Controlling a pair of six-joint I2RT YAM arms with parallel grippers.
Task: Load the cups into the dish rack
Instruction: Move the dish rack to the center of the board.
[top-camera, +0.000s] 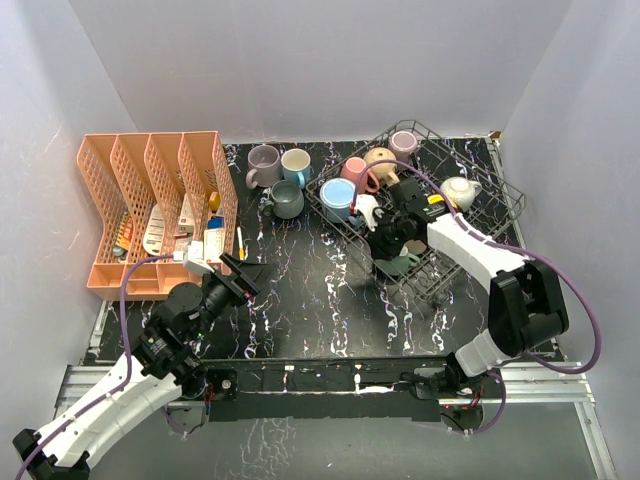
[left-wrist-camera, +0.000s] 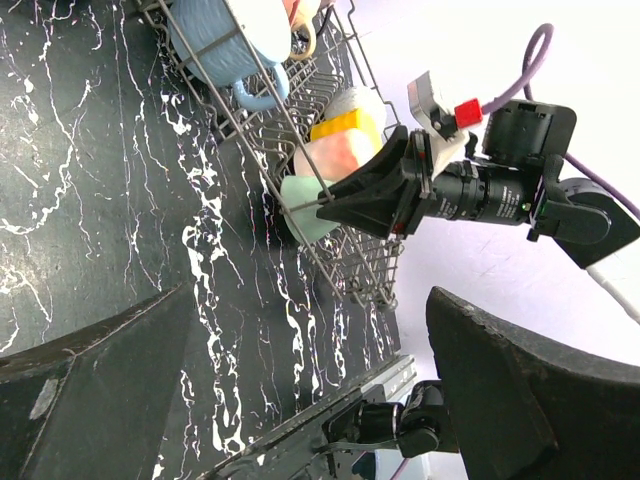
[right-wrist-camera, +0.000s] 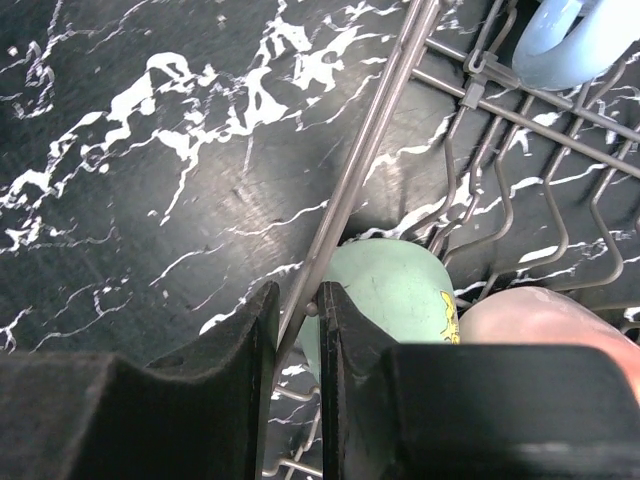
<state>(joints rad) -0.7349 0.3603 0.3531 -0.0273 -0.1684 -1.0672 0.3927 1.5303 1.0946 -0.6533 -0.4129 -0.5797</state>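
Three cups stand loose on the desk (top-camera: 320, 290) in the top view: mauve cup (top-camera: 263, 163), pale blue cup (top-camera: 296, 164) and grey cup (top-camera: 287, 199). They are bunched between the orange organiser (top-camera: 150, 215) and the dish rack (top-camera: 432, 283). The rack sits on the right half of the desk. It holds blue cup (top-camera: 338, 198), pink cup (top-camera: 358, 172), tan cup (top-camera: 381, 158), second mauve cup (top-camera: 404, 143), white cup (top-camera: 460, 190), and green cup (top-camera: 404, 264) at the near side. Right hand (top-camera: 384, 243) is down at the rack's near-left rim, beside the green cup. Left hand (top-camera: 245, 272) hovers over bare desk, well apart from rack and cups.

Left wrist view: left fingers (left-wrist-camera: 95, 385) are spread wide with nothing between them. Beyond them is a corner of the rack, with the blue cup at the top. The green cup sits against the rack wall and the right hand is just beside it.

Right wrist view: right fingers (right-wrist-camera: 190, 400) are nearly pressed together with only a narrow slot between them. The rack's rim wire runs into that slot. Cannot tell whether they actually bite on the wire. The green cup lies inside the rack just past the fingertips, with a pale pink cup (right-wrist-camera: 545, 320) just beside it on the right. The blue cup's handle shows at top right.
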